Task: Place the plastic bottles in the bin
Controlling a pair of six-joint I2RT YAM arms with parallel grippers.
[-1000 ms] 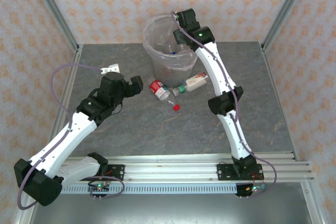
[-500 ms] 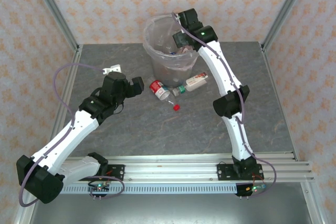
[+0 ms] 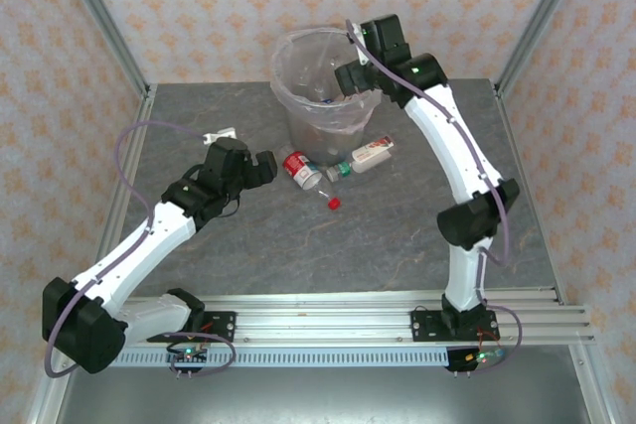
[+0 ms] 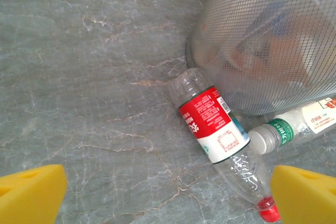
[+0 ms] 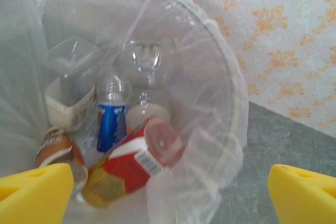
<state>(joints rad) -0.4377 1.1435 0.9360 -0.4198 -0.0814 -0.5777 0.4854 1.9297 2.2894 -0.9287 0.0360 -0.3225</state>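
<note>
Inside, the bin (image 3: 298,111) holds several plastic bottles (image 5: 112,121), one of them blue-labelled. Two more lie on the table (image 3: 397,235) just beside its base: a red-label bottle (image 4: 212,124) and a white-label bottle (image 3: 370,154). The right claw (image 5: 169,190) hangs spread and empty over the rim. The left claw (image 4: 168,192), also spread, hovers near the red-label bottle.

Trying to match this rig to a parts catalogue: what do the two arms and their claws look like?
Both the left arm and right arm have slim white links between bulky black joint housings, each trailed by a looping purple cable. The left claw and right claw are black from above; the wrist cameras show yellow fingertips. A small green light glows near the right wrist.
</note>
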